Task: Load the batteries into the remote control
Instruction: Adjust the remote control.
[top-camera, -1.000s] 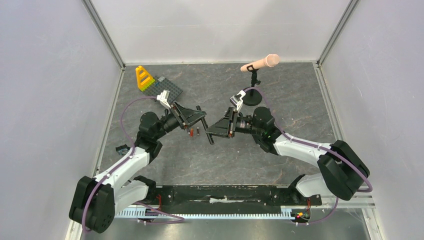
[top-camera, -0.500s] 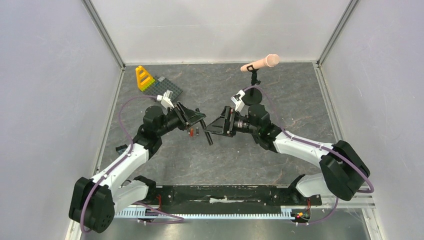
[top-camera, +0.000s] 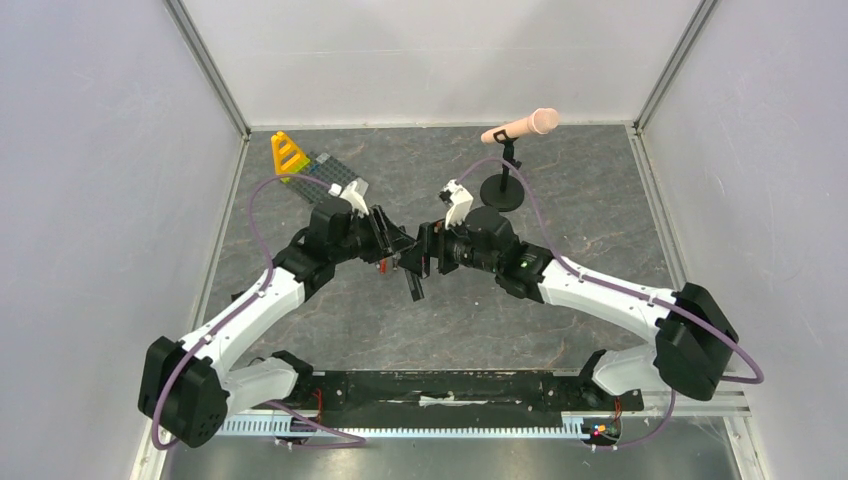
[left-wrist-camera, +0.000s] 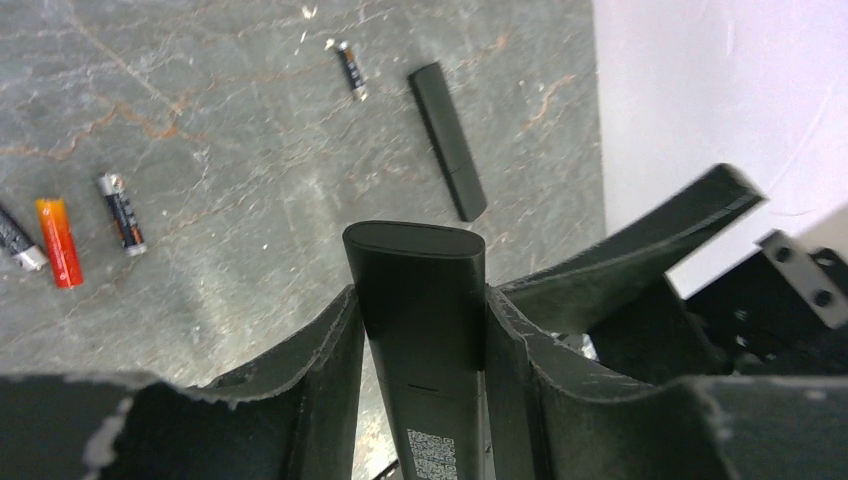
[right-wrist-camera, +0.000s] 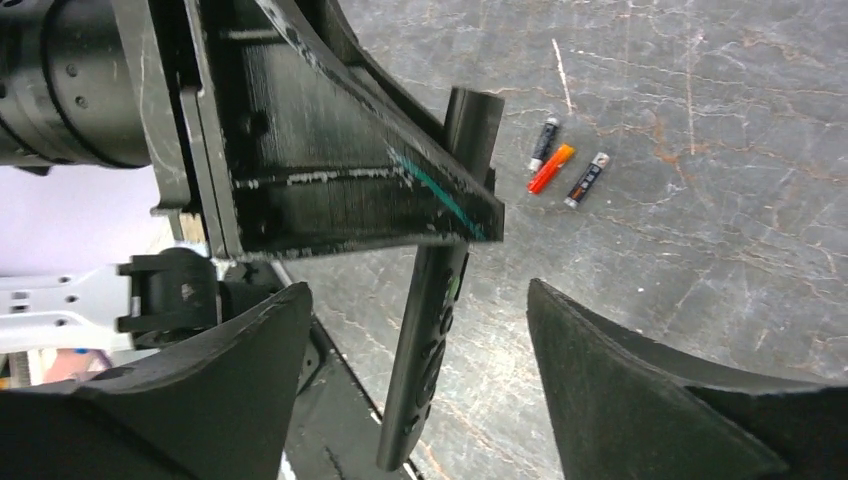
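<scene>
Clamping remote control: left pincer (right pincer gapes).

Left wrist view's bottom edge cuts off the remote control.

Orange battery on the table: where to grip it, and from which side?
Mid-body, across its width, straight down from above. The orange battery lies flat on the table; a dark battery lies close beside it, so one finger likely has to enter that narrow gap.
</scene>
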